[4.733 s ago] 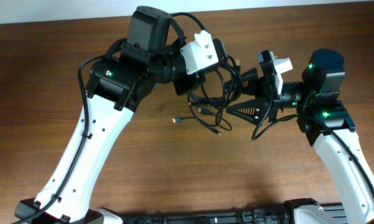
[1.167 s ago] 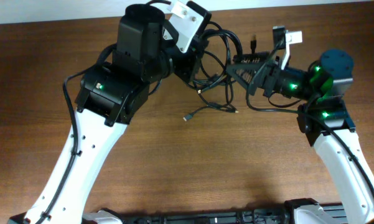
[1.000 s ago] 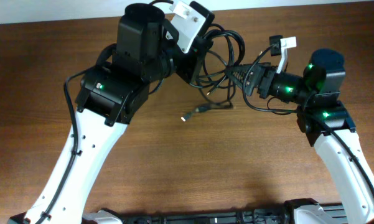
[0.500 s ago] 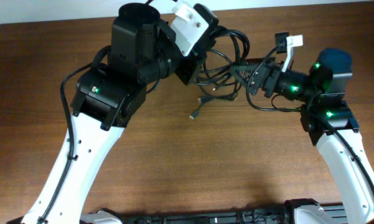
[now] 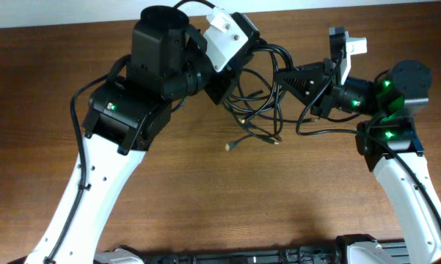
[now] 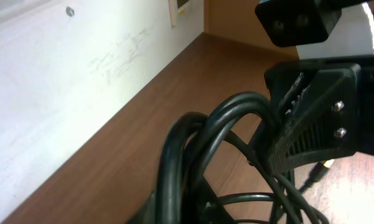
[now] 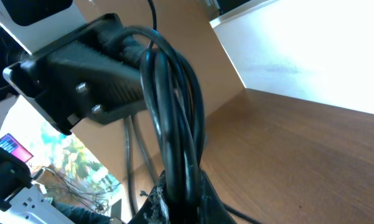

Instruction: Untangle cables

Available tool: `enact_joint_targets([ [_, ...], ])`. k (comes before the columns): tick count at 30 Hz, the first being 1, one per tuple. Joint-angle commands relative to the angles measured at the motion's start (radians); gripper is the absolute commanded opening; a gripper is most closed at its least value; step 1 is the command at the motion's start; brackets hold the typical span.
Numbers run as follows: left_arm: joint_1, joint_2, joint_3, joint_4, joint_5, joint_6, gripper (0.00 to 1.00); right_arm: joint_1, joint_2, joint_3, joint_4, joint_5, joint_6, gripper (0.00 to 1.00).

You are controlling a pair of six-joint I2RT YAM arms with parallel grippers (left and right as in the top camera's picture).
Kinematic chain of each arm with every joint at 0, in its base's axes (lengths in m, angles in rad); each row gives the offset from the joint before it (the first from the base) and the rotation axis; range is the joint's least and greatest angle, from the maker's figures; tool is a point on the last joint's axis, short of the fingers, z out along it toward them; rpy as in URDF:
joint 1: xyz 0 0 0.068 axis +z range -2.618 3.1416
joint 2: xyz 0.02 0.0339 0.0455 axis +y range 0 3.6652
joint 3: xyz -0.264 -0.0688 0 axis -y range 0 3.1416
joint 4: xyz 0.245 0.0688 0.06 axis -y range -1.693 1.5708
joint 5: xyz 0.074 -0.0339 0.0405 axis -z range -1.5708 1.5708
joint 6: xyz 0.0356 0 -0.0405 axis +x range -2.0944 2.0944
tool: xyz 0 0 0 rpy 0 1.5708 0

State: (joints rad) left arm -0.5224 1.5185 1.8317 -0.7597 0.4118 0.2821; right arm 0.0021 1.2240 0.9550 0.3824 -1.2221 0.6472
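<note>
The right tool [image 5: 280, 76] is pressed shut, pinching the black cables [image 7: 177, 143] above the brown desk [image 5: 279, 198]. The left tool [image 5: 226, 89] touches the same bunch; I cannot tell its grip.

- Overhead view: bright, even light; the cables [image 5: 260, 110] cast only faint, soft shadows on the brown counter [image 5: 205, 198]; sharp throughout.
- Left wrist view: cables nearest the lens are blurred.
- Right wrist view: the white wall [image 7: 311, 43] behind the cables glares, washed out; near strands are soft.
</note>
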Motion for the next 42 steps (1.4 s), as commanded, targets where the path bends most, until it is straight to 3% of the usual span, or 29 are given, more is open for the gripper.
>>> enact_joint_targets([
  [1,0.002,-0.035,0.015,0.025,0.001,0.007,0.9,-0.003,-0.006,0.004,-0.001,-0.024,-0.003,0.04],
  [2,0.002,-0.04,0.015,0.034,-0.018,0.007,0.99,-0.003,-0.006,0.004,-0.001,-0.025,-0.003,0.04],
  [10,0.002,-0.104,0.015,0.018,-0.232,0.008,0.99,-0.003,-0.006,0.004,0.002,-0.032,-0.004,0.04],
  [19,0.002,-0.082,0.015,-0.116,-0.241,0.034,0.98,-0.004,-0.006,0.004,0.176,-0.14,-0.014,0.04],
  [20,0.002,-0.082,0.015,-0.126,-0.241,0.034,0.91,-0.003,-0.006,0.004,0.176,-0.14,-0.014,0.04],
  [21,0.002,-0.082,0.015,-0.135,-0.241,0.034,0.56,-0.003,-0.006,0.004,0.176,-0.14,-0.014,0.04],
  [22,0.002,-0.082,0.015,-0.143,-0.241,0.034,0.36,-0.004,-0.006,0.004,0.176,-0.138,-0.014,0.04],
  [23,0.002,-0.082,0.015,-0.144,-0.241,0.034,0.05,-0.004,-0.006,0.004,0.176,-0.135,-0.014,0.04],
  [24,0.002,-0.082,0.015,-0.143,-0.243,0.034,0.0,-0.005,-0.006,0.004,0.176,-0.132,-0.014,0.04],
  [32,0.002,-0.083,0.015,-0.14,-0.245,0.034,0.0,-0.062,-0.006,0.004,0.175,-0.136,0.002,0.04],
  [34,0.002,-0.083,0.015,-0.151,-0.245,0.034,0.43,-0.063,-0.006,0.004,0.175,-0.135,0.001,0.04],
  [36,0.002,-0.083,0.015,-0.184,-0.244,0.033,0.61,-0.063,-0.006,0.004,0.176,-0.132,-0.004,0.04],
  [38,0.002,-0.082,0.015,-0.222,-0.244,0.029,0.73,-0.076,-0.006,0.004,0.2,-0.132,-0.006,0.04],
  [42,0.002,-0.082,0.015,-0.247,-0.244,-0.001,0.72,-0.089,-0.006,0.004,0.267,-0.135,0.002,0.04],
])
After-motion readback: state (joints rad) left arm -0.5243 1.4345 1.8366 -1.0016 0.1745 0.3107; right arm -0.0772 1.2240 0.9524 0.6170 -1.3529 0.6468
